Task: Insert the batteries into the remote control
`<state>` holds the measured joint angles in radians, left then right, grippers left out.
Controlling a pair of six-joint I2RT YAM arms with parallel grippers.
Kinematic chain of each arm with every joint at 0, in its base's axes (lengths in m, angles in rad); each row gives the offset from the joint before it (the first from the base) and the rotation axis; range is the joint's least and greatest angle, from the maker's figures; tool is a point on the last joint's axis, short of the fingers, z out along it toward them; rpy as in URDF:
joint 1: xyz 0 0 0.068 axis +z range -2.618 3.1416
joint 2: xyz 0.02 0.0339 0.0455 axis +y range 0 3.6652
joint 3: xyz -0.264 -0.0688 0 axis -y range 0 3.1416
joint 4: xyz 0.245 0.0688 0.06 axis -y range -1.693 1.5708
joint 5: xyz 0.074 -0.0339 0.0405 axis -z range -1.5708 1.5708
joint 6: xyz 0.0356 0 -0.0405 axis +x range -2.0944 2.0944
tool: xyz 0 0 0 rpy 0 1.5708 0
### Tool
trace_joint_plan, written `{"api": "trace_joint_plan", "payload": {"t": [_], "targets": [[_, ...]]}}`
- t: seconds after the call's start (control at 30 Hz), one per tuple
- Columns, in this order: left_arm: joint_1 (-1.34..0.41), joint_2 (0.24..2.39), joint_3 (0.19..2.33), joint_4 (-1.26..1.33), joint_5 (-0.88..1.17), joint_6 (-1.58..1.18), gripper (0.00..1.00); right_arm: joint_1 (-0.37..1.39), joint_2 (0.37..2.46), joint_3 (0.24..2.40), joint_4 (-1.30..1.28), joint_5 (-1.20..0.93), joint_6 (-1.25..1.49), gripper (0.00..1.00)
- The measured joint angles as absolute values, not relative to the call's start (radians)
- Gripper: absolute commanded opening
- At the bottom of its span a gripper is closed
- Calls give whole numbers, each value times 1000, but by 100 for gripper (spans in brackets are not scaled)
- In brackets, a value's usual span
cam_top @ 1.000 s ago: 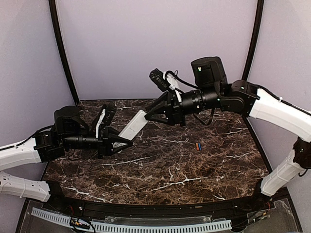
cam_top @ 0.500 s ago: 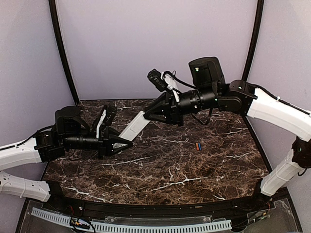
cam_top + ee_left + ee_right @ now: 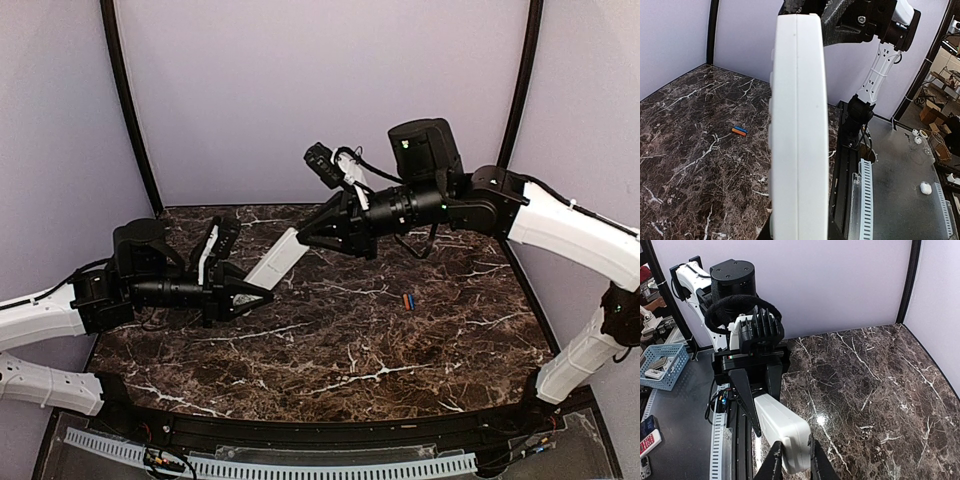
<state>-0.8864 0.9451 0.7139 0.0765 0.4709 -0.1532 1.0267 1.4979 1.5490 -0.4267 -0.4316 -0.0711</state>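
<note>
Now we steady the remote control (image 3: 278, 256) aloft, left hand (image 3: 255, 291) clamped on its lower end, right hand (image 3: 304, 233) pinched on its upper end. The batteries (image 3: 408, 299) lie on the surface (image 3: 350, 350) well to its right. Next, we judge, one hand must release and fetch a battery.

Dark brown marble table (image 3: 350, 340) with thin white lines all over. Pale purple walls (image 3: 320, 100) behind and on both sides, plain and smooth. Black curved poles (image 3: 122, 100) up the back corners. Long white strip with little slots (image 3: 300, 466) along the near edge. Off to one side, a blue basket (image 3: 662, 365) on a grey surface (image 3: 680, 435). Farther away, brown boxes (image 3: 929, 114). Soft, even light, with one small bright shine on the stone.
</note>
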Motion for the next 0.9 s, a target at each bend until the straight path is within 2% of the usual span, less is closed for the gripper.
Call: {"api": "trace_joint_plan", "payload": {"t": [0.13, 0.63, 0.9], "targets": [[-886, 945, 714, 73, 463, -154, 0, 1027, 1498, 1549, -426, -424, -68, 12], [-886, 945, 714, 72, 435, -152, 0, 1027, 1498, 1549, -425, -429, -52, 14], [-886, 945, 714, 63, 419, -149, 0, 1027, 1507, 1549, -425, -430, -50, 21]]}}
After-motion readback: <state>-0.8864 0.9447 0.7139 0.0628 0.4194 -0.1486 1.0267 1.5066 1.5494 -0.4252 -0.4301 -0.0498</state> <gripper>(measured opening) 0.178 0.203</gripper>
